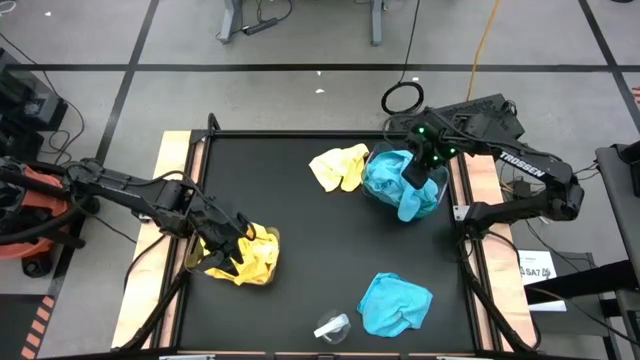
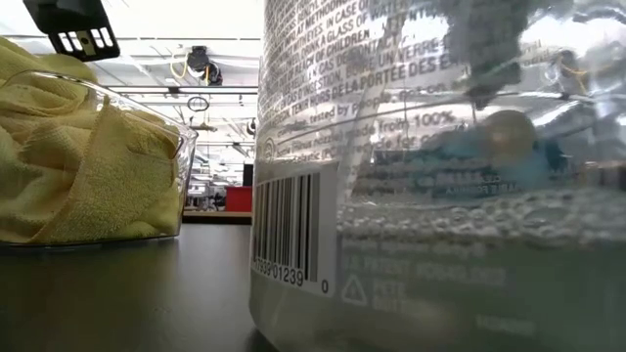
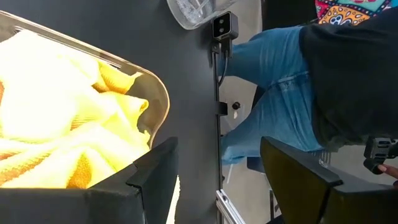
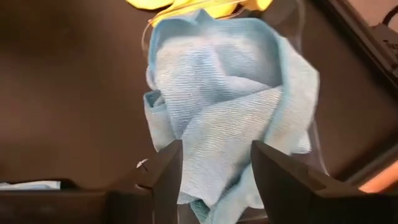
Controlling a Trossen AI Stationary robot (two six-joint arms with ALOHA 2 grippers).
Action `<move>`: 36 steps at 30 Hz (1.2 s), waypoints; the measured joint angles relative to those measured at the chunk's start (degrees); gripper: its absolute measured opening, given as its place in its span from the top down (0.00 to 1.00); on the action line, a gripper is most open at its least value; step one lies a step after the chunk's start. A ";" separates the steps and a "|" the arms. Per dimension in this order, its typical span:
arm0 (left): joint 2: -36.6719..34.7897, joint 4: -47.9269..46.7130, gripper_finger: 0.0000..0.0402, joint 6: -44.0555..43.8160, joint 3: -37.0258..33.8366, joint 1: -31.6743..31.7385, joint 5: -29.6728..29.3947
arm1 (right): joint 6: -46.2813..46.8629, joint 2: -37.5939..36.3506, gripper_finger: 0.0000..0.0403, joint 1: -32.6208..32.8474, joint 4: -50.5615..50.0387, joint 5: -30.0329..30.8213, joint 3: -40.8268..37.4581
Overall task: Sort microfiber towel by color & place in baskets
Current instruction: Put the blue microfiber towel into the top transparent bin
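Yellow bin (image 1: 262, 262) and blue bin (image 1: 437, 192) partly filled. Yellow towel (image 1: 338, 166), blue towel (image 1: 395, 303) left on worktop (image 1: 290, 220). Left tool (image 1: 222, 252) spread empty; right tool (image 1: 418, 172) spread over blue pile.

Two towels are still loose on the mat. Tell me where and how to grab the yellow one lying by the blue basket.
Take the loose yellow towel from straight above, at the raised fold along its middle. It lies crumpled on the black mat, so a bunched ridge likely gives the pincer something to close on. Its right edge sits close against the basket of blue towels, where the right pincer hangs open, so approach from the towel's open left side.
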 joint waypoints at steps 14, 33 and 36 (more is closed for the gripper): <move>-0.02 2.23 0.42 2.57 4.25 0.00 -0.57 | 3.53 0.11 0.77 1.91 22.70 0.25 -20.85; 0.00 -22.48 0.42 7.75 4.83 -0.04 -15.98 | 9.99 3.99 0.81 1.93 33.45 -1.13 -30.78; 0.00 -22.27 0.42 9.18 4.80 -0.04 -17.95 | 10.00 3.02 0.81 1.90 31.41 -3.63 -28.40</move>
